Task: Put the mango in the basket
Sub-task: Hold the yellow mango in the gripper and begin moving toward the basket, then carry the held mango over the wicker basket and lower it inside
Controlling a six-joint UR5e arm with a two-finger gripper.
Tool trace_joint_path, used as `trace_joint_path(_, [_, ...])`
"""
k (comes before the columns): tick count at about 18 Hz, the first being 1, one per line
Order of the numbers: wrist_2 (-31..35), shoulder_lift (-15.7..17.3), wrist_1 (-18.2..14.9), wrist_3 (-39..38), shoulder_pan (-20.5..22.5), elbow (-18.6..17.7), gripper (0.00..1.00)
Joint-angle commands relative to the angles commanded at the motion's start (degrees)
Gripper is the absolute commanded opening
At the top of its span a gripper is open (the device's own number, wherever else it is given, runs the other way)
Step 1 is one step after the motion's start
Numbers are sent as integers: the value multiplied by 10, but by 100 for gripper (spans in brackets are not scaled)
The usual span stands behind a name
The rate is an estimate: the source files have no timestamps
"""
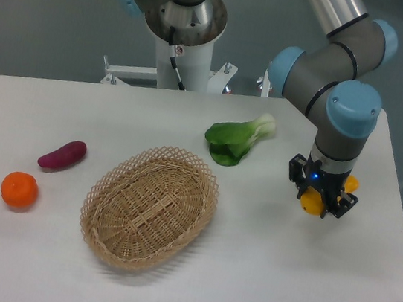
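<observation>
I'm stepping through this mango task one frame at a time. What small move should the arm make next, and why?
Probably carry the fruit, already gripped, left toward the basket. The gripper holds the mango, whose yellow shows between the fingers, on the right side of the table. The basket lies well to the left and is empty, so the fruit must move across the table next.

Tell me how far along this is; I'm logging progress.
Done: the pincer has reached the mango at the table's right side and sits around it. In hand: the grasp; whether the fruit is lifted is unclear. Left: carrying it left to the basket, which holds nothing, and releasing.
</observation>
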Motion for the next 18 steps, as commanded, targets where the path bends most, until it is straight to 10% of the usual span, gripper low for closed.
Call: trace_joint_path(18, [-3, 32, -15, -105, -104, 3, 57])
